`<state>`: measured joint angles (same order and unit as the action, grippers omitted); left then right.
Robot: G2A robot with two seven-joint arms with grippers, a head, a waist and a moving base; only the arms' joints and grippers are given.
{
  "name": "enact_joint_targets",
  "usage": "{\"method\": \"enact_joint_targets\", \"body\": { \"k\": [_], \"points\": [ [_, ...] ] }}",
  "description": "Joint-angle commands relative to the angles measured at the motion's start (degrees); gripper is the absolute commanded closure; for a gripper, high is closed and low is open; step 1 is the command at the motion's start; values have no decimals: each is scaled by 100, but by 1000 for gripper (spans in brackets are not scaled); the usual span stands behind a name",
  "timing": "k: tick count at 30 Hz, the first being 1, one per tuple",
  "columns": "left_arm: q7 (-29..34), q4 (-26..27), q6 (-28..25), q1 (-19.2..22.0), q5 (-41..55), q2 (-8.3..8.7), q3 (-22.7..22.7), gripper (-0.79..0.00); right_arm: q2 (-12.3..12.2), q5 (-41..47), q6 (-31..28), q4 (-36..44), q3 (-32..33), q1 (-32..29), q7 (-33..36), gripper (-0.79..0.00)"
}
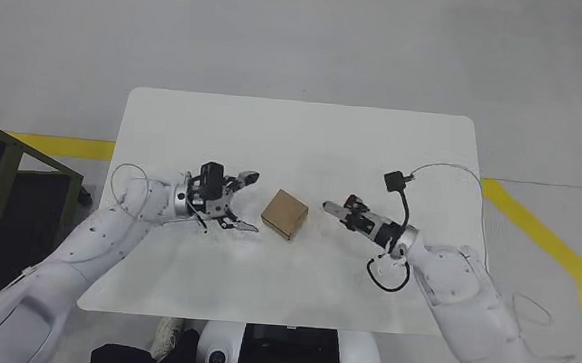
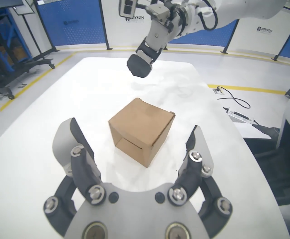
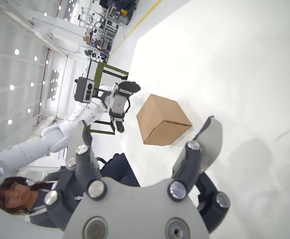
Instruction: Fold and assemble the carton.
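The carton is sitting near the middle of the white counter, squared up into a box, and is not being touched by either tool. In the top view, the left tool is being held at the carton's 9 o'clock, with its fingers spread wide and gripping nothing. The right tool is being held at the carton's 3 o'clock, just beside it but clear of it. From above this tool is being seen edge-on, so its spread is hard to judge there. In the right wrist view its fingers are standing well apart around empty air.

In the left wrist view the carton is being seen corner-on. The face nearest that tool is looking recessed and shadowed, and whether it is fully closed cannot be told. A small tab is poking up at one top corner. The underside and far faces are being hidden.
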<state>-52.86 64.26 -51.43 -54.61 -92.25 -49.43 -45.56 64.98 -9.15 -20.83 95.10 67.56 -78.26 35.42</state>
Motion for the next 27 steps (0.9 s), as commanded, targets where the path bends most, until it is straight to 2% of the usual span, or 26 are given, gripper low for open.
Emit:
{"method": "enact_joint_targets", "body": {
  "k": [1,4,8,13,20,27],
  "points": [
    [-52,50,52,-129,142,134,-255,-785,-9,-183,78,80,-37,3,96,-785],
    [-65,-12,110,-263,363,260,-616,-785,7,-266,525,328,-185,-15,163,-785],
    [141,-5,170,-373,737,345,-996,-785,36,-567,972,796,-552,-23,386,-785],
    [438,37,301,-472,1021,408,-1343,-785,60,-604,985,1114,-875,-66,575,-785],
    [754,146,482,-606,1371,468,-1772,-785,106,-693,934,1167,-1287,-17,651,-785],
    [785,157,464,-618,1404,474,-1809,-785,238,-673,1078,773,-1824,352,658,-785]
  ]
}}
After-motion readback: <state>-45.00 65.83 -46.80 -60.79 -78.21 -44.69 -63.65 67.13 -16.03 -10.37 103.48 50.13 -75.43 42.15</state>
